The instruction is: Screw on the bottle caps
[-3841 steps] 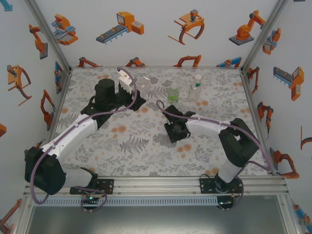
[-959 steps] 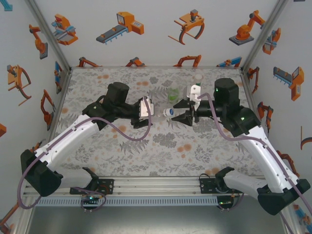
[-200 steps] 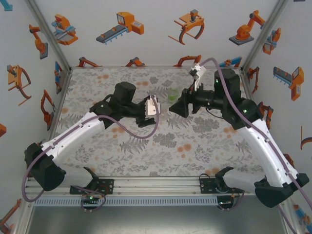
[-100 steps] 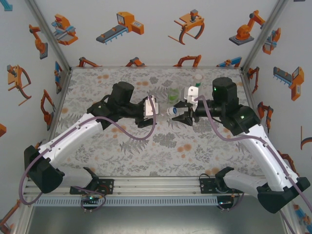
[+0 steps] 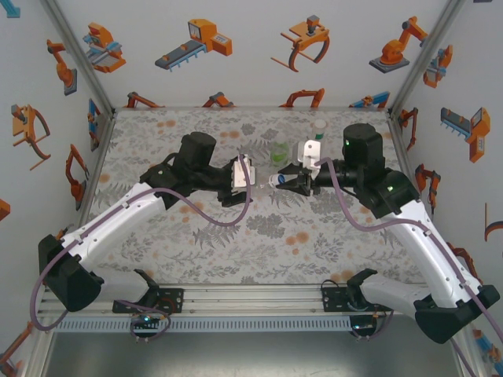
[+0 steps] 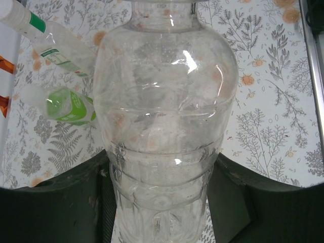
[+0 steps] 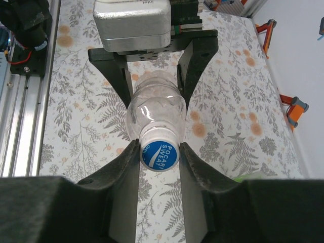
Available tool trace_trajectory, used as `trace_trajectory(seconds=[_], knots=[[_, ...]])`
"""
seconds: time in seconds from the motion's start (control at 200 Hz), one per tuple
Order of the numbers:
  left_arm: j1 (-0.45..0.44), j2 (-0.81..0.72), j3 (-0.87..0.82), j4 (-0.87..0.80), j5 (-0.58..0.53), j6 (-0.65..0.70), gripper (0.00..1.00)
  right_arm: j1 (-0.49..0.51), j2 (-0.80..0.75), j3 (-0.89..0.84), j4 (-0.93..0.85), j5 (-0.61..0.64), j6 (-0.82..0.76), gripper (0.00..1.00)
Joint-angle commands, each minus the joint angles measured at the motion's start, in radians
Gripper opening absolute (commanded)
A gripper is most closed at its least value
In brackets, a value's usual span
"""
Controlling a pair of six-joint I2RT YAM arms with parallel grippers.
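Note:
My left gripper [image 5: 248,181] is shut on the lower body of a clear bottle [image 6: 164,101], which it holds lying sideways above the table, neck toward the right arm. A white bottle cap with a blue printed top [image 7: 159,154] sits on that neck. Around the cap is my right gripper [image 7: 159,152], and both fingers [image 7: 124,167] touch the cap's sides. From above, the cap [image 5: 273,181] lies between the two grippers, with the right gripper [image 5: 285,181] against it. A green-tinted bottle [image 5: 279,151] and a slim labelled bottle [image 5: 317,130] stand behind.
The green-tinted bottle [image 6: 66,105] and the slim labelled bottle [image 6: 45,38] are close to the held bottle on its far side. The floral table [image 5: 236,243] has open room in front of the grippers. Metal frame posts and the side walls border the table.
The right gripper rose from a low pose near the table to the bottle's neck, and its jaws narrowed onto the cap. The left arm and its bottle moved a short way across the table.

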Motion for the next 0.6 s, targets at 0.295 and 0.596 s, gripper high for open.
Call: trace_trajectory(seconds=[0.295, 0.596], knots=[[-0.004, -0.009, -0.013, 0.085, -0.015, -0.062, 0.00, 0.002, 0.018, -0.064, 0.140, 0.131, 0.649, 0.09], [-0.004, 0.044, 0.005, 0.149, -0.053, -0.080, 0.00, 0.001, 0.040, -0.096, 0.059, 0.434, 1.601, 0.00]])
